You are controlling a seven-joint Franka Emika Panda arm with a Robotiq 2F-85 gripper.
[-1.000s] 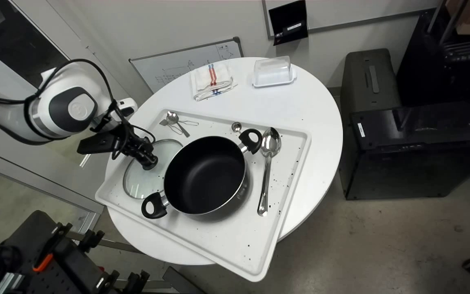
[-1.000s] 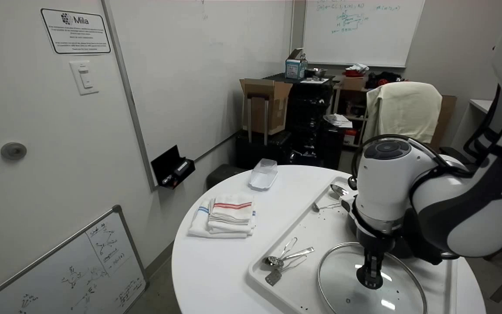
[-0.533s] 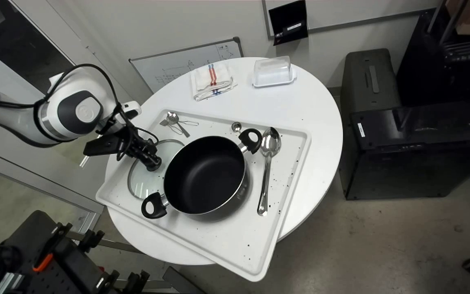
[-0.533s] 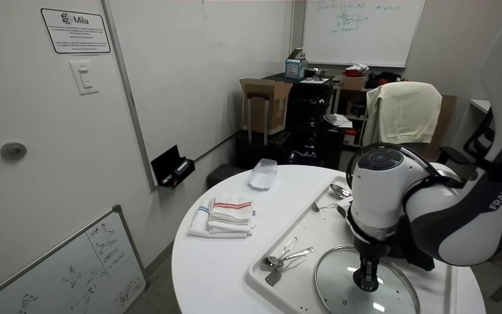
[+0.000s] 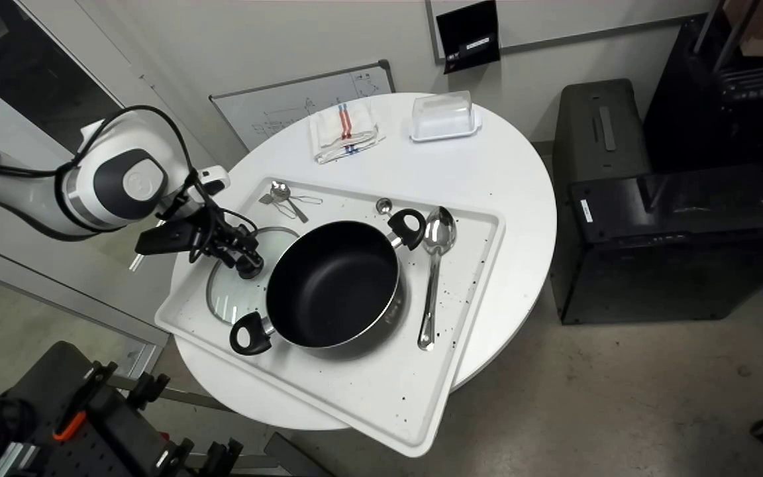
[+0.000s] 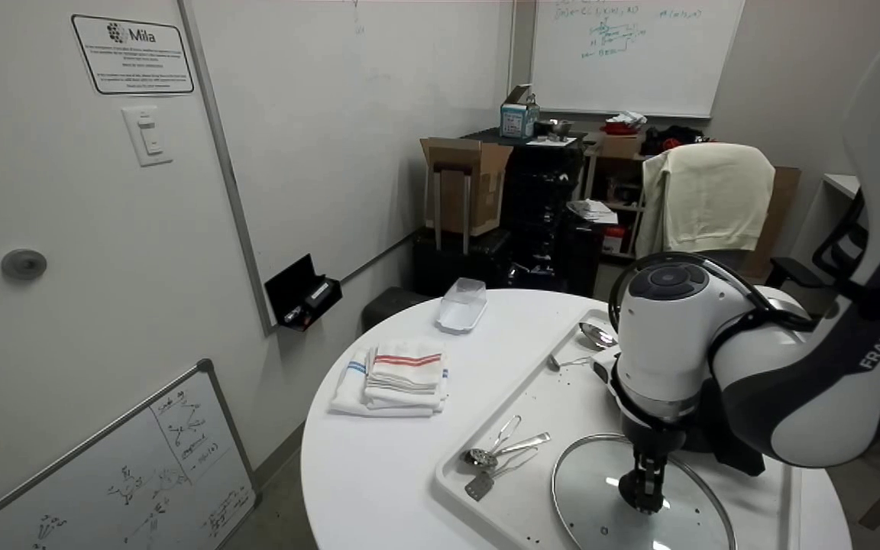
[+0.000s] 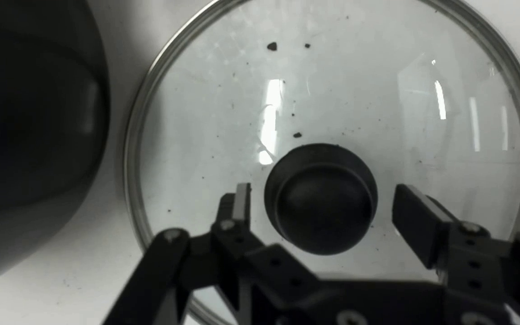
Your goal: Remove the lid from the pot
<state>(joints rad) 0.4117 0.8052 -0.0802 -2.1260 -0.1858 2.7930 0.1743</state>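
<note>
White tray (image 5: 368,397), lid (image 7: 334,117), knob (image 7: 325,205) upward

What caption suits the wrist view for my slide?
Open jaws on either side of the glass lid's black knob, pot alongside.

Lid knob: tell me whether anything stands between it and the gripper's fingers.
Nothing visible does. In the wrist view, the open gripper has one finger on either side of the knob, with a gap at each; the pot stands beside the lid, outside that space.

The 2 exterior views overlook the same table (image 5: 414,167), the wrist view the lid (image 7: 332,135) up close.
</note>
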